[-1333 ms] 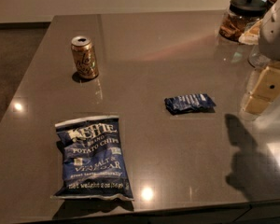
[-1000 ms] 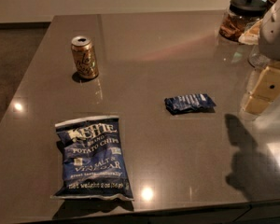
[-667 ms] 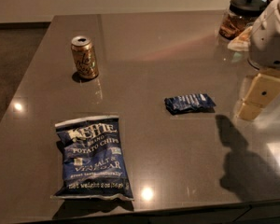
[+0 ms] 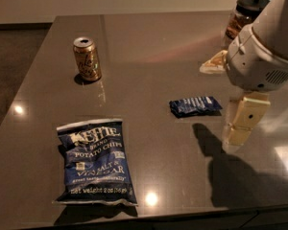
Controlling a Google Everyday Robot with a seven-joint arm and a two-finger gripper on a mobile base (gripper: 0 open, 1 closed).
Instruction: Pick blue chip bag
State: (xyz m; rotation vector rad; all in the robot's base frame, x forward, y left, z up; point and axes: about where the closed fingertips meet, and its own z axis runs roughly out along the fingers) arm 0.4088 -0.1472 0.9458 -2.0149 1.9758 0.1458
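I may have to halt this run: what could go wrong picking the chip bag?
The gripper hangs right of the small blue packet, nearer it than the blue chip bag, so it might grab the wrong one. The bag lies flat by the table edge; a push could slide it off.

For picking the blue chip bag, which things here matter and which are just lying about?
Job in hand:
blue chip bag, lying flat at near left
pincer, raised at the right, apart from the bag

Lying about:
gold can, far left
small blue packet, centre-right
lidded jar, far right
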